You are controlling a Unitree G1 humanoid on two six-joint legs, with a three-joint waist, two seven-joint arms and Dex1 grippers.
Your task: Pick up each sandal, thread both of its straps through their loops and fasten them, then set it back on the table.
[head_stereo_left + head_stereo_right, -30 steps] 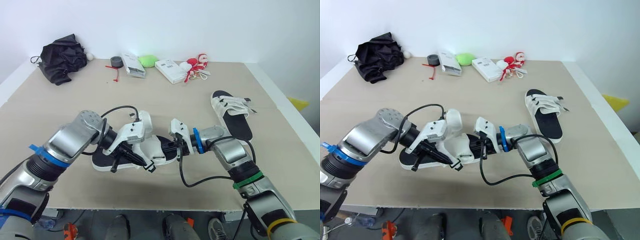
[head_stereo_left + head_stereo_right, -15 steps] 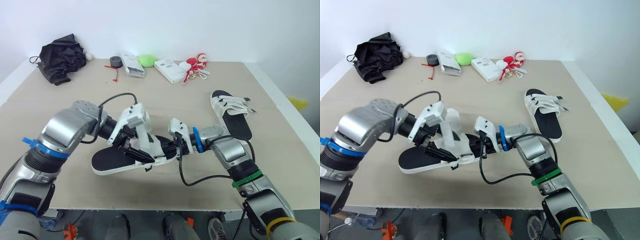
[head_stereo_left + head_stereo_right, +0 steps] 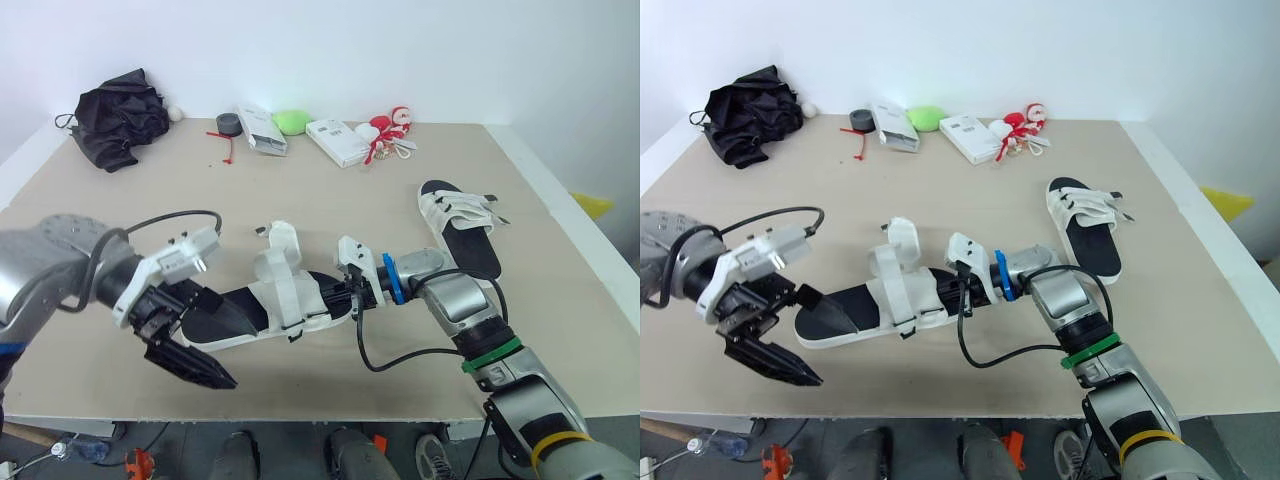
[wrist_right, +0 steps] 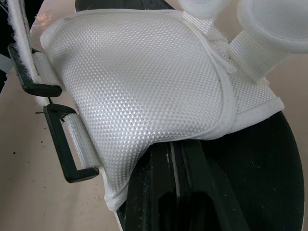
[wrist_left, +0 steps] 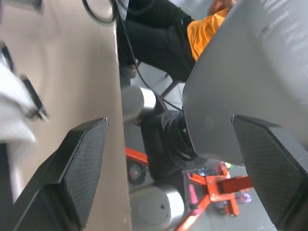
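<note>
While the left gripper (image 5: 168,130) hangs over the near-left edge of the table (image 3: 120,250), its 2 black fingers (image 5: 77,168) stand wide apart and hold nothing; it sits apart from the nearest sandal, just left of that sandal's heel end.

At centre lies sandal 1 (image 3: 230,322), a black sole with a white upper, running left to right. One of its 2 white straps (image 3: 278,250) runs across the upper and through its loop; the other stands up loose and unfastened above the upper. In the right wrist view 1 of the 2 black loops (image 4: 62,149) at the side of the woven upper has a strap through it; the other is empty. Whether the sole touches the table cannot be told.

Just right of the upper, the right gripper (image 3: 347,300) is at the right end of sandal 1, its fingers pressed together above the sole at the edge of the white fabric.

Further right and farther back, sandal 2 (image 3: 462,228) lies flat on the table, well apart from both grippers, with white straps across it.

Along the far edge, left to right: a black cloth bundle (image 3: 120,115), a grey roll (image 3: 232,124), 2 white boxes (image 3: 340,142) with a green object (image 3: 292,121) between them, and red-and-white items (image 3: 390,130).
</note>
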